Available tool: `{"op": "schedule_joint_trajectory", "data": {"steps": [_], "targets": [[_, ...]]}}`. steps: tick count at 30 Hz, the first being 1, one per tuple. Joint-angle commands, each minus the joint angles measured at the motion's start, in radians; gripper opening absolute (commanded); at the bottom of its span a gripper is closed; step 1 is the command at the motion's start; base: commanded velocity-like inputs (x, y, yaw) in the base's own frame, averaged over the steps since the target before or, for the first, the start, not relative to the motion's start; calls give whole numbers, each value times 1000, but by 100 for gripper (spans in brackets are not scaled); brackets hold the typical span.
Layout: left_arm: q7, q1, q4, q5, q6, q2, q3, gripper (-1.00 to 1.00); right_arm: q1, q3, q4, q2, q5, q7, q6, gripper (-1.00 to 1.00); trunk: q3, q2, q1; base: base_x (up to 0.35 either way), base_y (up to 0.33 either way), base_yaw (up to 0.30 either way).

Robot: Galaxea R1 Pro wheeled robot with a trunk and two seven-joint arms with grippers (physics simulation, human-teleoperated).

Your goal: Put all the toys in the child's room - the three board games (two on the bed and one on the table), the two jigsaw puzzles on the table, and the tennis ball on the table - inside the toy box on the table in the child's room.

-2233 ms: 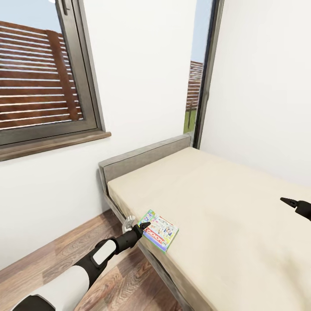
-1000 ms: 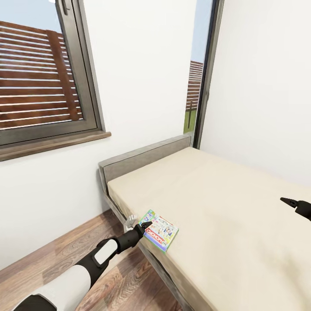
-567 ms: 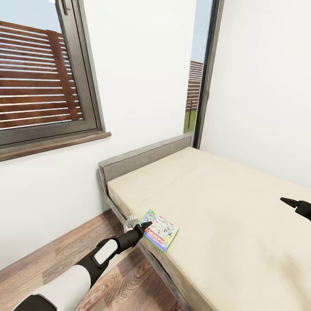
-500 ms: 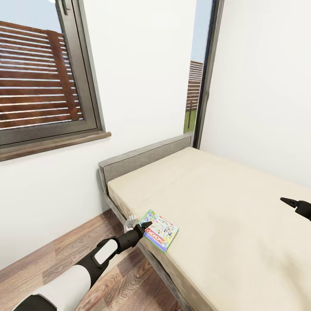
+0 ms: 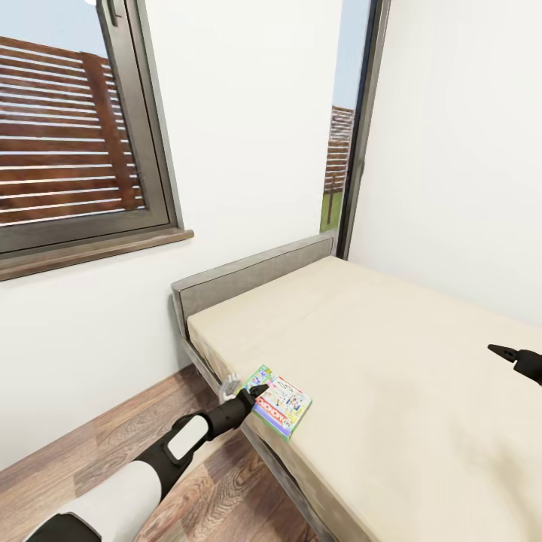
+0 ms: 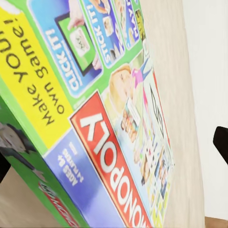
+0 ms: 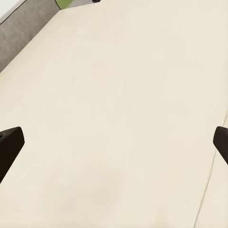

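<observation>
A MONOPOLY board game (image 5: 280, 403), a flat white box with a red band and green edges, lies on the left side of the bed (image 5: 376, 339), close to the mattress edge. My left gripper (image 5: 254, 392) is at the box's near end. In the left wrist view the board game (image 6: 109, 118) sits between the black fingertips (image 6: 221, 142), which stand wide apart, so my left gripper (image 6: 111, 156) is open around it. My right gripper (image 5: 512, 352) hovers open above bare mattress further right, and my right gripper (image 7: 114, 142) has nothing between its fingers.
The bed's grey headboard (image 5: 248, 277) stands against a white wall under a dark-framed window (image 5: 75, 143). A tall narrow window (image 5: 342, 150) fills the corner. Wood-plank floor (image 5: 113, 429) runs along the bed's left side, where my left arm reaches in.
My left arm has edged slightly forward and right, bringing the gripper further onto the board game. The box and my right gripper have stayed where they were.
</observation>
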Motion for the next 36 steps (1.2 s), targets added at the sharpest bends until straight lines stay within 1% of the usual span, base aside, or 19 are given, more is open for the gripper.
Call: {"op": "schedule_joint_trajectory", "data": {"steps": [1,9,20,21,36], "targets": [[-2,-1,1,8,2,0,-4,100,-1,-2,0,0,6,9,4,100,-1,0,0,0,0,0],[-3,-1,-1,8,2,-4,-6,100,-1,-3,-1,10,8,9,4,100,-1,0,0,0,0,0],[-3,-2,-2,8,2,-6,-7,100,-1,-3,-2,14,8,9,4,100,-1,0,0,0,0,0],[-3,-2,-2,8,2,-6,-7,-100,-1,-3,-2,14,8,9,4,100,-1,0,0,0,0,0],[-3,-2,-6,8,2,-7,-8,-100,-1,-3,-3,15,9,9,4,100,-1,0,0,0,0,0]]}}
